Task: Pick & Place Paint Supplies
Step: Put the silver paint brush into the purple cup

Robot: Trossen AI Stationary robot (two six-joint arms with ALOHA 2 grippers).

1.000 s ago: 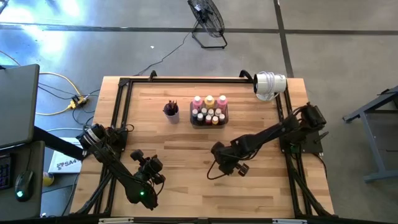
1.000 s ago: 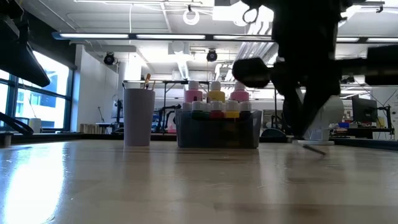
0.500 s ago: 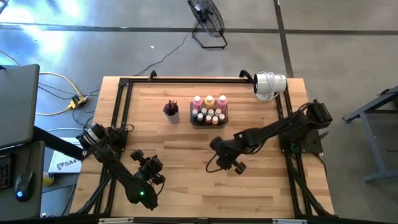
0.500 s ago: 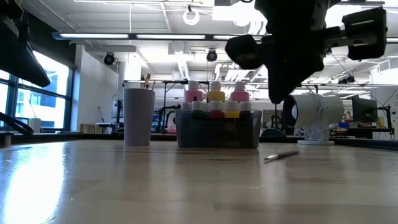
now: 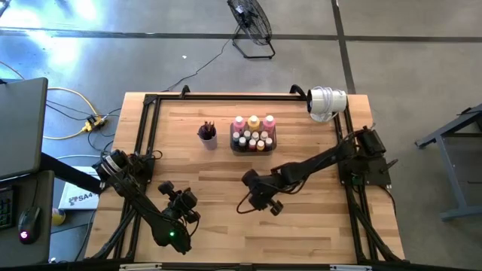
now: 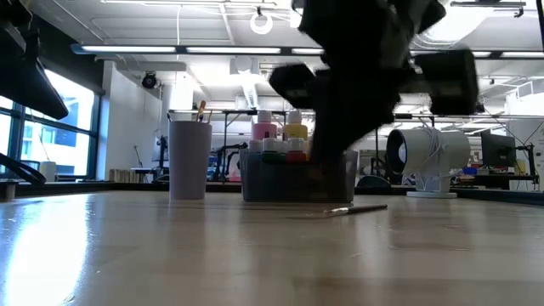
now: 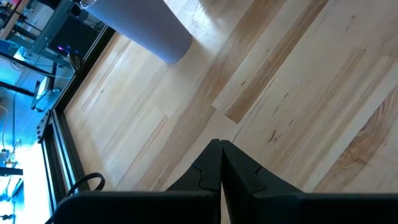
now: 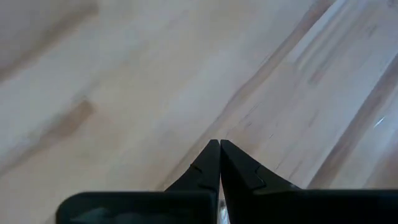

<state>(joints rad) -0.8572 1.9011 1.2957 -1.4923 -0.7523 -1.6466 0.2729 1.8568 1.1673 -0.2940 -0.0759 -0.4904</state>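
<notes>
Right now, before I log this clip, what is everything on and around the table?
Dark grey rectangular tray: one, far centre of the wooden table.
Taller paint bottles: three, pink, yellow-orange, pink, in a row at the far side of the tray.
Tiny white-capped paint bottles: several, in the tray nearer the arms.
Small purple cup: one, left of the tray, dark-handled brushes inside.
Thin paintbrush: one, lying loose on the table.
White camera: one, far right corner.
Black floor fan: one, beyond the table.
Left end effector: shut, empty, near-left.
Right end effector: shut, empty, over table centre.
</notes>
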